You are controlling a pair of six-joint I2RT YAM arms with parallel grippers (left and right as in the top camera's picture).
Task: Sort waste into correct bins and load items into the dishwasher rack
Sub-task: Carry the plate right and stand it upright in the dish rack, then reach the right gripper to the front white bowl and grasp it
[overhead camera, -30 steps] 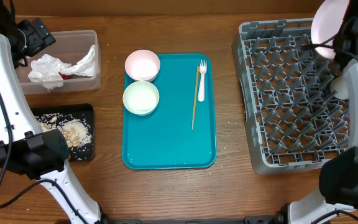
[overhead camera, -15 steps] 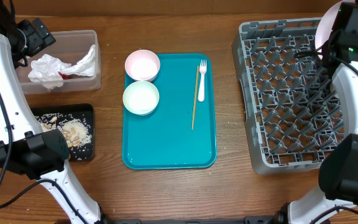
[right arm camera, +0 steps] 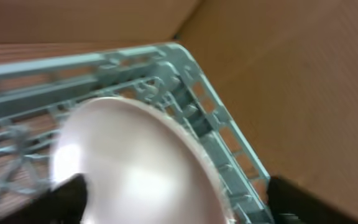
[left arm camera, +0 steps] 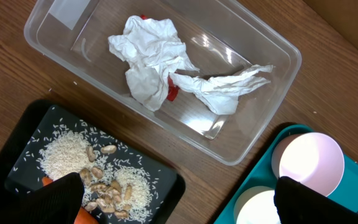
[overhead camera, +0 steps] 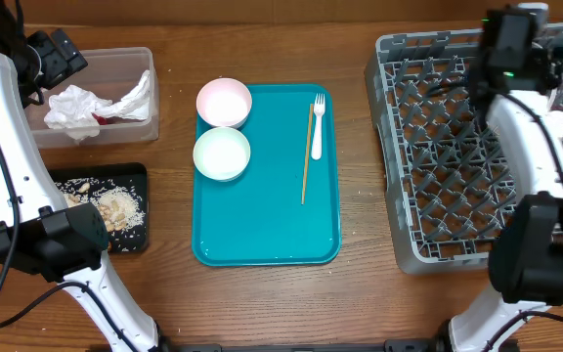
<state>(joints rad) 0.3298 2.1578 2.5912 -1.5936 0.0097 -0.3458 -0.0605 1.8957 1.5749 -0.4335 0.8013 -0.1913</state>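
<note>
The pale pink plate [right arm camera: 135, 162] stands on edge in a far corner of the grey dishwasher rack [overhead camera: 438, 176]; my right gripper [right arm camera: 179, 200] is open around it, with both fingers wide of its rim. In the overhead view the right arm hides the plate. My left gripper [left arm camera: 179, 205] hangs open and empty above the bins. The clear tub [overhead camera: 151, 88] holds white napkins [overhead camera: 81, 106] and a red wrapper [left arm camera: 172, 93]. The black tray [overhead camera: 135, 176] holds food scraps [overhead camera: 115, 207] and a carrot [left arm camera: 82, 216]. Two bowls [overhead camera: 224, 102] [overhead camera: 222, 154], a fork [overhead camera: 318, 125] and a wooden stick [overhead camera: 307, 156] lie on the teal tray [overhead camera: 262, 225].
The rack's upright pegs [overhead camera: 448, 127] fill its floor. The teal tray lies between the bins on the left and the rack on the right. Brown cardboard [right arm camera: 303, 74] rises just behind the rack's corner.
The right gripper brought the plate down into the rack's far corner and opened off it. Its wrist swung left over the rack's back edge. The left arm stayed still.
</note>
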